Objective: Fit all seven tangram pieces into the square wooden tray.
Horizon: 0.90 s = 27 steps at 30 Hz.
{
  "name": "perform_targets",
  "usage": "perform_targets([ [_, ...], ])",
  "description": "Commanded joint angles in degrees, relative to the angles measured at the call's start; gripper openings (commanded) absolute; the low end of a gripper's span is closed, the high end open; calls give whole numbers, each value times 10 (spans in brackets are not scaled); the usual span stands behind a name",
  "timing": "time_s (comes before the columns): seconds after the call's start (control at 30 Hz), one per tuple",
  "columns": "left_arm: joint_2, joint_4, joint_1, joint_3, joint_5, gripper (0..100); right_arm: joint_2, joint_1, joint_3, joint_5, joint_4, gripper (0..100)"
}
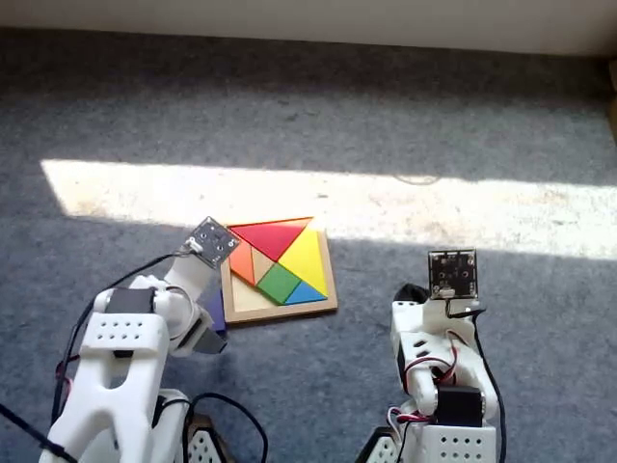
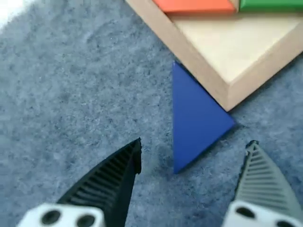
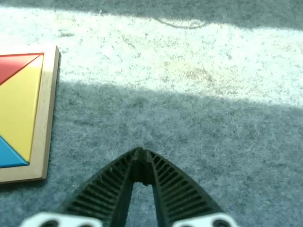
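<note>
the grey-blue carpet [image 1: 386,116] is the biggest thing under me, with a bright band of sunlight [image 1: 434,207] across it. on it, in front of my left arm, lies the square wooden tray [image 1: 331,280], pale wood with a raised rim. inside it sit a red triangle [image 1: 270,236] and a yellow triangle [image 1: 304,260], the two largest pieces, then an orange piece [image 1: 241,262], a green square [image 1: 279,284] and a small light blue triangle [image 1: 306,292] along the near edge. the corner of the tray nearest my left arm shows a bare wooden floor [image 2: 236,42]. the dark blue triangle [image 2: 196,118] is outside the tray, flat on the carpet, one edge against the tray's outer wall by that bare corner. my left claw [image 2: 195,143] hangs just above it with its fingers spread wide, one tip on either side of the triangle, neither touching it. my right claw [image 3: 141,151] sits over bare carpet off the tray's far side, its fingers pressed together on nothing.
</note>
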Motion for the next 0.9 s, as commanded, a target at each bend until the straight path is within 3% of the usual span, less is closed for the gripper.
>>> perform_targets([
  [0.0, -11, -17, 68, 2, 48, 329, -6, 7, 87, 5, -12, 9],
  [0.13, -11, -19, 102, 0, 89, 329, -6, 7, 87, 5, -12, 9],
  [0.37, -10, -39, 54, 4, 89, 329, -6, 7, 87, 5, -12, 9],
  [0.7, -8, -45, 68, 4, 89, 299, -6, 7, 87, 5, -12, 9],
  [0.87, 85, -43, 67, -48, 91, 298, -6, 7, 87, 5, -12, 9],
])
